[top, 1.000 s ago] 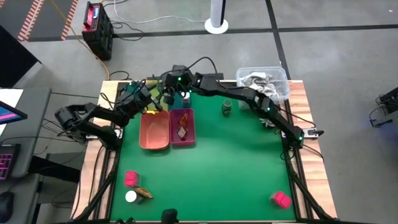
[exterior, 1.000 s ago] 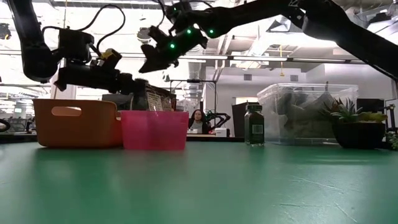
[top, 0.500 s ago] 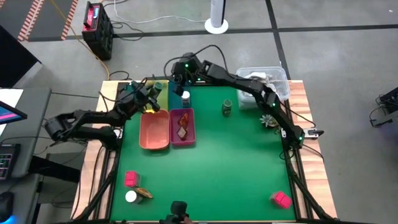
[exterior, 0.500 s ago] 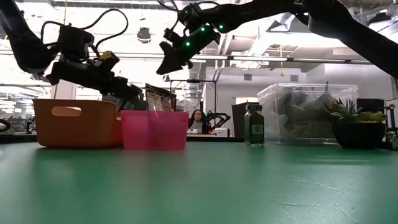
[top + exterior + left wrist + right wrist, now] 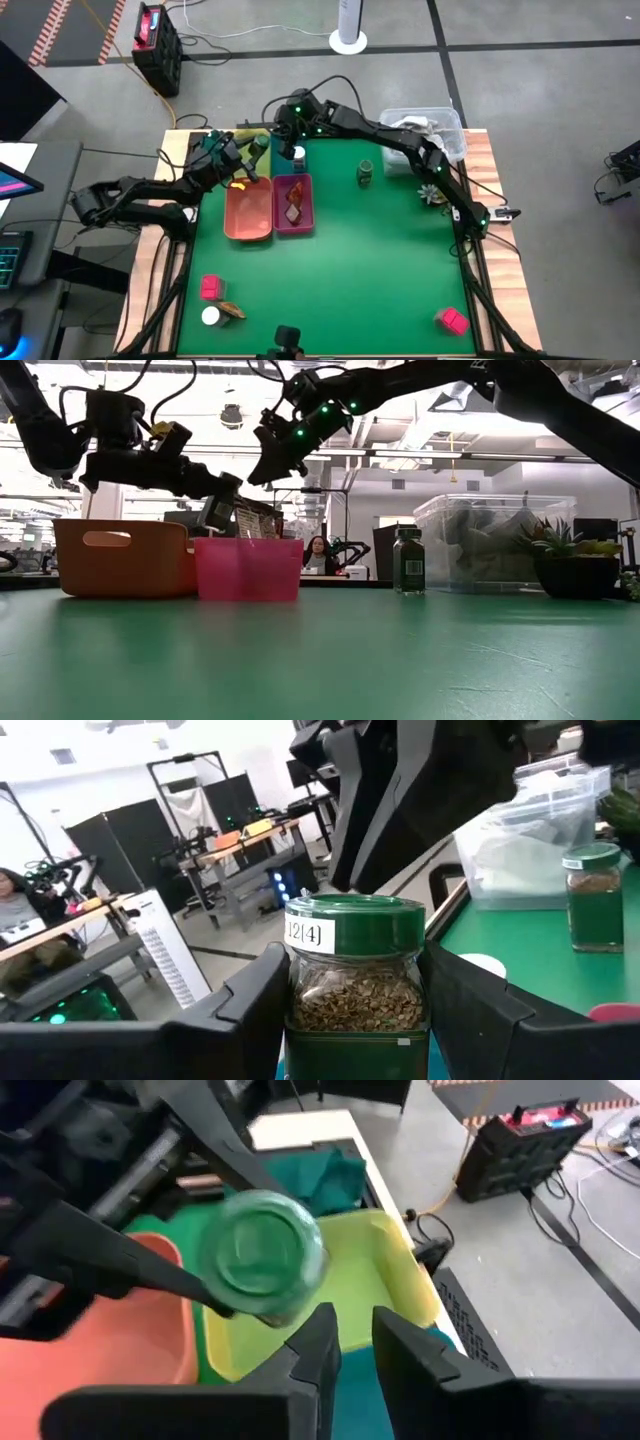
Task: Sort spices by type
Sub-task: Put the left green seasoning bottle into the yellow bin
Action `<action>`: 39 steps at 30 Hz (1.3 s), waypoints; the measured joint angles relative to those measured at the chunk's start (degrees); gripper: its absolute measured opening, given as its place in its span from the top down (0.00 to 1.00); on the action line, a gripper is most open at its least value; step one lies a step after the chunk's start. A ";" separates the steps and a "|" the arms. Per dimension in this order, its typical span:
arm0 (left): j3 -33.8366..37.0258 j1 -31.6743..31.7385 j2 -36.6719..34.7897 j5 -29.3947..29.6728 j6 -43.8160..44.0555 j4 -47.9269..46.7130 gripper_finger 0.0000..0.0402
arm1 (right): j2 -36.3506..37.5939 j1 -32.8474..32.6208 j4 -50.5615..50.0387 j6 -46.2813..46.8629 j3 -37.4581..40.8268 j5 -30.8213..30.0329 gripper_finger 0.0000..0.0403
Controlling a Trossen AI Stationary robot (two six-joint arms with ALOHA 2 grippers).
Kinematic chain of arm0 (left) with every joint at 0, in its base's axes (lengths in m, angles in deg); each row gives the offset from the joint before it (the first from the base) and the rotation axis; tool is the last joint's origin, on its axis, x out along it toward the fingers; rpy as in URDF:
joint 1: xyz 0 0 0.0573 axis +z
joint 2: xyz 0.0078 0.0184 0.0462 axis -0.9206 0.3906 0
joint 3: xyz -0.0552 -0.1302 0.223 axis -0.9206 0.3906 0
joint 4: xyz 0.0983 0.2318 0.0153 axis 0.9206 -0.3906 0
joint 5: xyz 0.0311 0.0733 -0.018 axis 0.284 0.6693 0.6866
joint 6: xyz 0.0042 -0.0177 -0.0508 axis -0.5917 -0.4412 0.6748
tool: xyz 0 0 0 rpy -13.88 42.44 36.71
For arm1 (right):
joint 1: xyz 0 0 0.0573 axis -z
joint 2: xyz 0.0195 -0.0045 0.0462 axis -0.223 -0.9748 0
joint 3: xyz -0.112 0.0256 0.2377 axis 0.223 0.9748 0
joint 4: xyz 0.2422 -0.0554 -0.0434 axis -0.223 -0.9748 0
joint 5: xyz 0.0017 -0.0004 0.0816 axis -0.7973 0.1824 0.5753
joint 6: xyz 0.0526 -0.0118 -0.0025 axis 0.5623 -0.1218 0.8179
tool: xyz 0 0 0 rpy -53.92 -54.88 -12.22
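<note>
Worktop [image 5: 380, 270] is filling most of the high view, its green mat carrying everything. At the upper right of the frame a clear plastic tub [image 5: 425, 130] is sitting by the edge. Left of centre an orange tray [image 5: 248, 215] and a pink tray [image 5: 293, 205] are standing side by side, touching, with a reddish-brown leaf piece [image 5: 293, 212] lying in the pink one. A yellow tray [image 5: 345, 1285] is sitting just above them.

The left gripper [image 5: 250, 160] is hovering over the yellow tray, clamping a dark green jar [image 5: 355, 975] between its fingers. The right gripper [image 5: 291, 135] is hanging just beside it, fingers nearly together and holding nothing.

A second dark green jar [image 5: 366, 172] is standing upright near the tub. A white-capped jar [image 5: 298, 155] is resting under the right gripper. At the lower left are lying a pink-red block [image 5: 211, 288], another white-capped jar [image 5: 210, 316] and a leaf piece [image 5: 232, 311]; another pink-red block [image 5: 452, 320] is lying at the lower right.
</note>
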 joint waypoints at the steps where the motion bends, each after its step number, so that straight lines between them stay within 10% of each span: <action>1: 0.00 -0.02 0.00 0.00 0.02 0.05 0.51 | 0.00 -0.33 0.21 0.00 0.00 0.04 0.77; 39: 0.02 -2.21 0.04 -2.24 -0.78 1.45 0.51 | 0.90 -3.42 6.04 -0.04 2.16 1.14 0.77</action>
